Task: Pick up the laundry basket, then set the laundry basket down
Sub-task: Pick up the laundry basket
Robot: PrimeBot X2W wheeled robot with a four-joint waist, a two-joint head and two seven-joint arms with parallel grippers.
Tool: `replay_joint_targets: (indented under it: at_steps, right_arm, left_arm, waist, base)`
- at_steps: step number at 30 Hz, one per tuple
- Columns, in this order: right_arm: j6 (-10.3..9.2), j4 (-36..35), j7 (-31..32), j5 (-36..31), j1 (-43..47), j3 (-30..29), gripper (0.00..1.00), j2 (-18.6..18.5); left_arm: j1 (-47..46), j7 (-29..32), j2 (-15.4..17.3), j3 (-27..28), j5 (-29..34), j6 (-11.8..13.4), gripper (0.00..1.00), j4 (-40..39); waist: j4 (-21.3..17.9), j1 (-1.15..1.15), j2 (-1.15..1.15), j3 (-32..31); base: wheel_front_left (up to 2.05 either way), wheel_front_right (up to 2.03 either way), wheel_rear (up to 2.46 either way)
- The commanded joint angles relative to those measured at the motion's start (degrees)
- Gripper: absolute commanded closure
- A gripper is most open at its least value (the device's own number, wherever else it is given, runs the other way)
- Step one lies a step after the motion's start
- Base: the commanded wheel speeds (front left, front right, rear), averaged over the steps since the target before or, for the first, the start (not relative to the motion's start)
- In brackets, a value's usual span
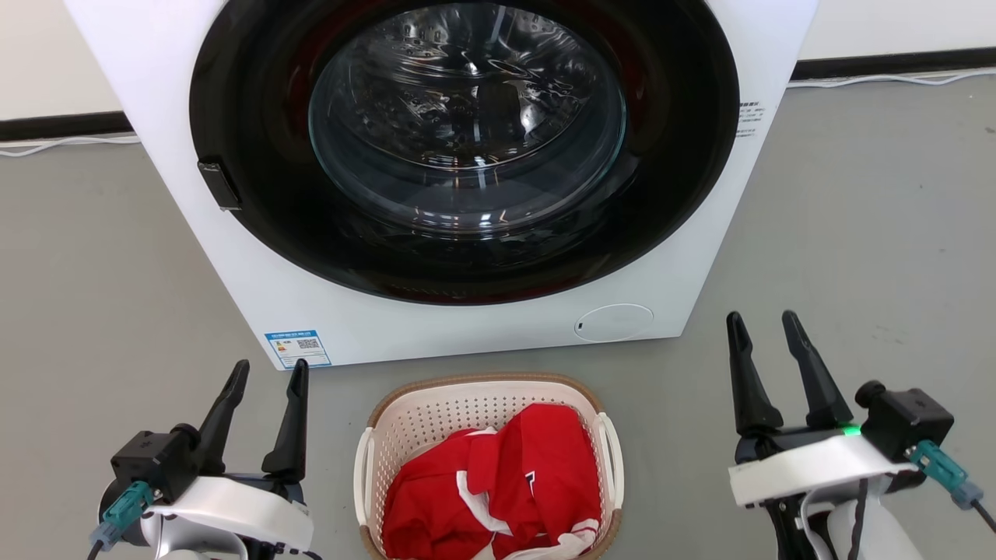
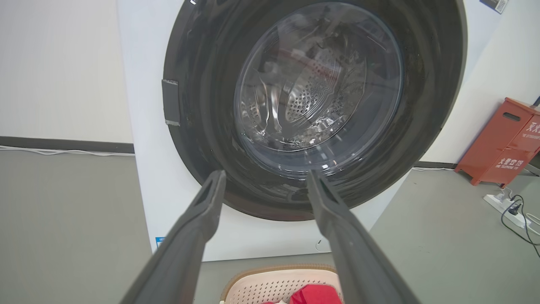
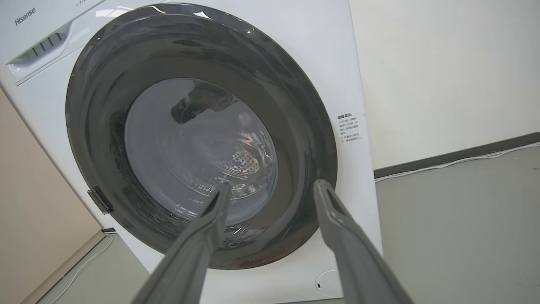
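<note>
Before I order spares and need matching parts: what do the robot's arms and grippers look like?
Both the left gripper and right gripper have two long, tapering dark fingers on a black base, a curved white wrist shell and a black boxy module with a teal cable plug. A green light glows on the right wrist.

The left gripper sits at seven o'clock and the right gripper at four o'clock, slightly higher. Both are spread wide, empty, pointing toward twelve.
</note>
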Motion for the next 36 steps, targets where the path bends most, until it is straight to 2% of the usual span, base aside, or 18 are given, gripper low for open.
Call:
replay_joint_targets:
  at_steps: [1,26,36]
  right_arm:
    - [0.41,-1.3,-0.6,-0.5,-0.6,1.3,0.0,-0.3]
    - [0.41,-0.6,-0.6,-1.7,-1.0,1.4,0.0,-0.2]
    - [0.41,0.0,-0.6,-2.8,-2.6,1.7,0.0,0.0]
  left_arm:
    - [-1.2,-0.3,0.8,2.0,0.3,-0.1,0.0,-1.3]
    - [-1.8,-0.3,0.5,2.4,0.1,-0.1,0.0,-1.8]
    - [-3.0,-0.3,0.8,2.6,-0.1,-0.1,0.0,-3.7]
  waist:
    - [0.0,0.0,0.0,0.0]
    - [-0.2,0.0,0.0,1.6]
    - [-0.3,0.0,0.0,5.9]
  base:
    - [0.0,0.0,0.0]
    - [0.0,0.0,0.0]
    - [0.0,0.0,0.0]
